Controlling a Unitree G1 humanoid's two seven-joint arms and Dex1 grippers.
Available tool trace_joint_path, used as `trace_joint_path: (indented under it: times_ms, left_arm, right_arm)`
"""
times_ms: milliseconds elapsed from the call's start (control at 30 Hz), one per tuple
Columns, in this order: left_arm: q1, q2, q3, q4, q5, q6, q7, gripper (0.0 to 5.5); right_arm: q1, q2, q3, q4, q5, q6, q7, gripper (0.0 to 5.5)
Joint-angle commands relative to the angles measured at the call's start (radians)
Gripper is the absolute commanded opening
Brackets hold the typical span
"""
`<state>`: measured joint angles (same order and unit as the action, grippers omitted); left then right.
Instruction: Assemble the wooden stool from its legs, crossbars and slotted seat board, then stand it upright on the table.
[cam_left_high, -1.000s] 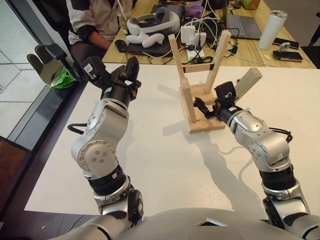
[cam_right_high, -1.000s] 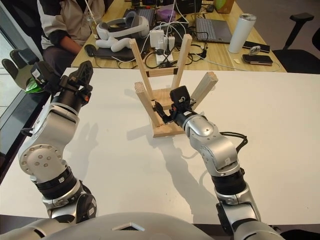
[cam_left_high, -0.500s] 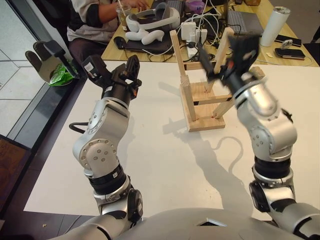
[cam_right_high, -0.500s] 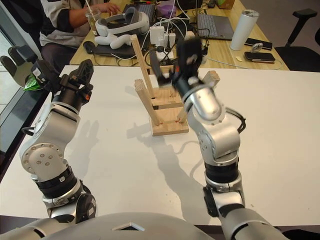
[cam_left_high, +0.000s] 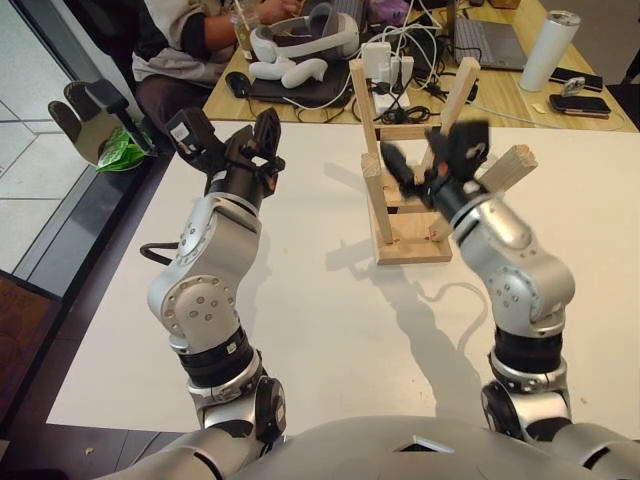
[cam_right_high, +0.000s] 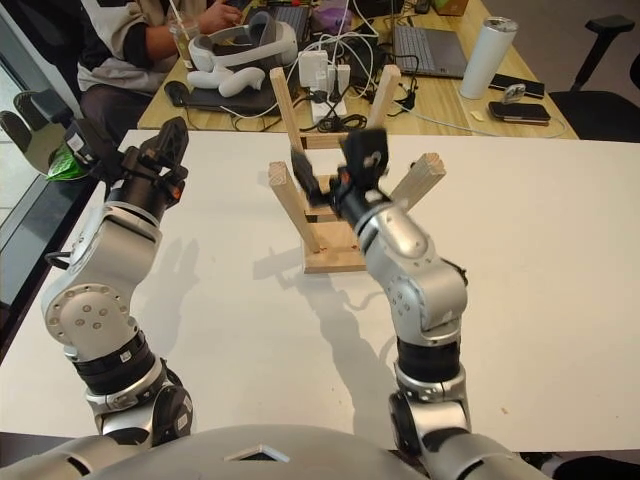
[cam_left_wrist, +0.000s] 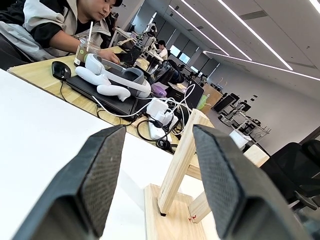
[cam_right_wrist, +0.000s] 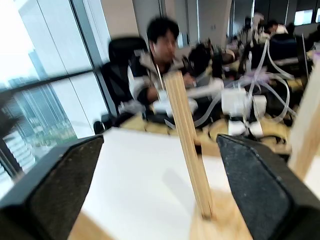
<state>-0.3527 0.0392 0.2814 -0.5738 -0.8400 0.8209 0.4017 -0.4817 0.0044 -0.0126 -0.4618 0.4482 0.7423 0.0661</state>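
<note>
The wooden stool (cam_left_high: 410, 237) stands upside down on the white table (cam_left_high: 330, 330), seat board flat and its legs (cam_left_high: 358, 95) pointing up, joined by crossbars. My right gripper (cam_left_high: 410, 172) hangs open among the legs, well above the seat board, holding nothing. In the right wrist view one leg (cam_right_wrist: 187, 140) rises beyond the gap of the right gripper (cam_right_wrist: 160, 145). My left gripper (cam_left_high: 245, 140) is raised over the table's far left, open and empty. Past the left gripper (cam_left_wrist: 159, 132) in the left wrist view stands the stool (cam_left_wrist: 182, 155).
A wooden desk behind the table carries a white headset (cam_left_high: 300, 45), a power strip with cables (cam_left_high: 385, 65), a steel tumbler (cam_left_high: 545, 50) and a phone (cam_left_high: 575, 105). A person sits at its far left. The table's near half is bare.
My right gripper rose from beside the seat board to above the stool legs, then came back down among them. The stool turned slightly; the left arm stayed put.
</note>
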Motion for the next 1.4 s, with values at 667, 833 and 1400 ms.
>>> trace_joint_path:
  times_ms: [667,833,1400]
  left_arm:
    - [-0.303,0.065,-0.036,0.112,0.057,-0.116,-0.123,2.50]
    - [-0.304,0.048,-0.054,0.127,0.043,-0.109,-0.136,2.50]
    - [-0.486,0.190,-0.081,0.291,0.129,0.026,-0.201,2.50]
  right_arm:
    - [0.205,-0.155,-0.411,0.231,0.131,0.142,-0.163,2.97]
    - [0.237,-0.128,-0.366,0.159,0.139,0.183,-0.161,2.97]
    - [0.302,-0.104,-0.166,0.021,0.219,0.276,-0.041,2.97]
